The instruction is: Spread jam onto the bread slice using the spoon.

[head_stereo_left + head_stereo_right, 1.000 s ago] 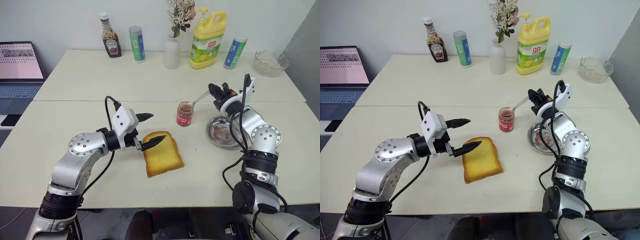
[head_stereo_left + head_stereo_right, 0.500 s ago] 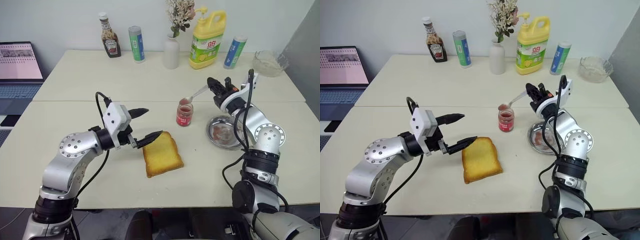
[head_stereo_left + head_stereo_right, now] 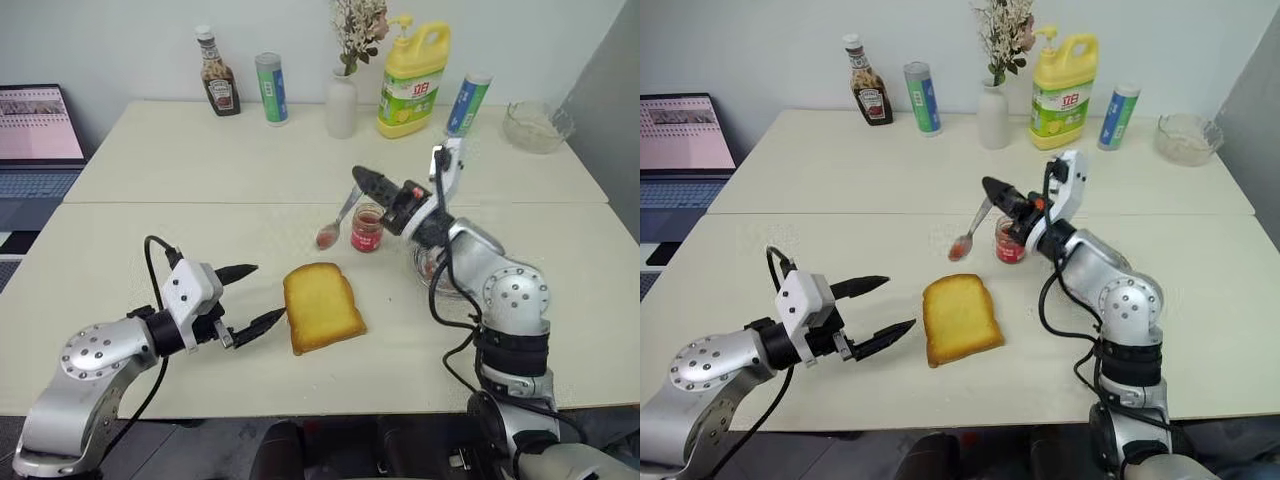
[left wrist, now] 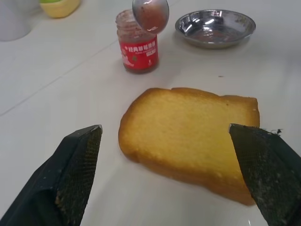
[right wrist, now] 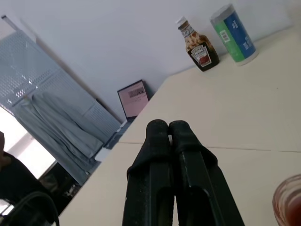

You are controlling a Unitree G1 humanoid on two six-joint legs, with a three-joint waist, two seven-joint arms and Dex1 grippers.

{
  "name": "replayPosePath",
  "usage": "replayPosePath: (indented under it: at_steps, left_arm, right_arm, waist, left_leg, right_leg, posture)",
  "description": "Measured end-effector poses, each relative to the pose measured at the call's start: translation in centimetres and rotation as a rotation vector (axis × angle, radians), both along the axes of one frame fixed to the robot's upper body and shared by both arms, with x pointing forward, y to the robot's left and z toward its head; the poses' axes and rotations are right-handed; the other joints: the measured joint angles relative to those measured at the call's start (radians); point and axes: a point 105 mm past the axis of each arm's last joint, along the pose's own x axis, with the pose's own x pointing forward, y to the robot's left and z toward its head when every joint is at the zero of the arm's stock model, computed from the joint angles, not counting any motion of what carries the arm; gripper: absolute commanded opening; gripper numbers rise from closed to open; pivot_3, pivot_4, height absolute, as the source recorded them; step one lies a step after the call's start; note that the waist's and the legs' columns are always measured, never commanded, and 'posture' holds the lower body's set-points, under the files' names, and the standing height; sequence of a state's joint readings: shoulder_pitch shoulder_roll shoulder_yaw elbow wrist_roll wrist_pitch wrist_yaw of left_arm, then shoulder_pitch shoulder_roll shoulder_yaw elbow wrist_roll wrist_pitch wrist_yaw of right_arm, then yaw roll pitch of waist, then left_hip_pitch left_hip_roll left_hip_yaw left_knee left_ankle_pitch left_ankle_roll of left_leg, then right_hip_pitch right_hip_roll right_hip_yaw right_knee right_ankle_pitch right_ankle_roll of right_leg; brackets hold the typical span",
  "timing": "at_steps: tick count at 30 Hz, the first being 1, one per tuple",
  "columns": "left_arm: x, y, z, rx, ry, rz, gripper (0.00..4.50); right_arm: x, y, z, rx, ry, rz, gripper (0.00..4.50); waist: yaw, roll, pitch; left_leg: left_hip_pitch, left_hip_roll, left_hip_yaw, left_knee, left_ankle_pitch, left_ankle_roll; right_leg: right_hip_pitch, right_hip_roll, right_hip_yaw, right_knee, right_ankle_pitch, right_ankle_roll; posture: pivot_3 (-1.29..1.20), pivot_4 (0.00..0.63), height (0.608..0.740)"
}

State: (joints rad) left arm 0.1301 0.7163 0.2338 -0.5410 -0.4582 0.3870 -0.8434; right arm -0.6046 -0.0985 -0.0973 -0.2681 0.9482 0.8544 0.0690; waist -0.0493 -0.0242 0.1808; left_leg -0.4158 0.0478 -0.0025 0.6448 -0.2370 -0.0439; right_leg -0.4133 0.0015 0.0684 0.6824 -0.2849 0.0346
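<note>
Table (image 3: 150,240): one pale top, seam across the middle. All places below taken from the bread slice (image 3: 321,307).

Bread slice: one, flat on the table, top bare of jam, so spreading not yet begun by my reading.

Left gripper (image 3: 250,296): just beside the slice on its left side, fingers spread wide, holding nothing, clear of the crust. Probably parked there to steady the slice if it slides.

Right gripper (image 3: 361,178): beyond the slice, fingers pinched tight on the spoon's handle.

Steel dish (image 4: 215,28): one, beyond-right of the slice, likely a spoon rest.

Jam (image 3: 367,227): one jar, lid off, just beyond the slice's far edge.

Spoon (image 3: 338,220): one, bowl carrying red jam, hanging in the air between jar and slice, tilted down toward the bread.
</note>
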Motion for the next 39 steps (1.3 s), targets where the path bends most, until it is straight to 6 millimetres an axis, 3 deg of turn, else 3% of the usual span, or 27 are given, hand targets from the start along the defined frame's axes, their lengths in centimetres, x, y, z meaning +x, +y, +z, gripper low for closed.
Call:
replayPosePath:
  at_steps: [6,14,17,32,39]
  left_arm:
    - [-1.7,0.4,-1.6,0.008,0.042,0.013,4.50]
    - [-1.7,0.5,-1.6,0.021,0.015,0.012,4.50]
    - [-1.5,0.0,-1.6,0.021,0.004,-0.004,4.50]
    - [-1.3,-0.5,-1.4,0.028,-0.013,-0.029,4.50]
    - [-1.2,-0.7,-1.5,0.040,-0.013,-0.035,4.50]
  right_arm:
    - [-1.5,1.5,-1.1,-0.124,-0.155,0.044,0.03]
    - [-3.0,3.9,-1.4,-0.220,-0.324,0.128,0.03]
    - [-4.1,4.7,-2.5,-0.296,-0.413,0.196,0.03]
    - [-5.7,4.9,-2.9,-0.379,-0.610,0.260,0.03]
    - [-5.7,4.6,-3.2,-0.348,-0.583,0.253,0.03]
  waist:
    - [-0.005,0.000,0.000]
    - [-0.006,0.000,0.000]
    - [-0.003,-0.001,-0.001]
    - [-0.003,-0.002,-0.001]
    - [-0.001,-0.002,-0.001]
  left_leg:
    - [0.001,0.001,0.000,0.000,0.000,0.000]
    - [0.001,0.000,0.000,0.000,0.000,0.000]
    - [0.001,0.000,0.000,0.000,0.000,0.000]
    - [0.001,0.000,-0.001,0.001,0.000,0.000]
    - [0.001,0.000,-0.001,0.001,0.000,0.000]
  right_leg:
    - [0.000,0.001,0.000,0.000,0.000,0.000]
    - [0.000,0.001,0.000,0.000,0.000,0.000]
    - [0.000,0.001,0.000,0.000,0.000,0.000]
    - [0.001,0.001,-0.001,0.000,0.000,0.000]
    - [0.001,0.001,-0.001,0.000,0.000,0.000]
  posture:
    - [0.00,0.150,0.740]
    - [0.00,0.150,0.740]
    - [0.00,0.150,0.740]
    - [0.00,0.150,0.740]
    - [0.00,0.150,0.740]
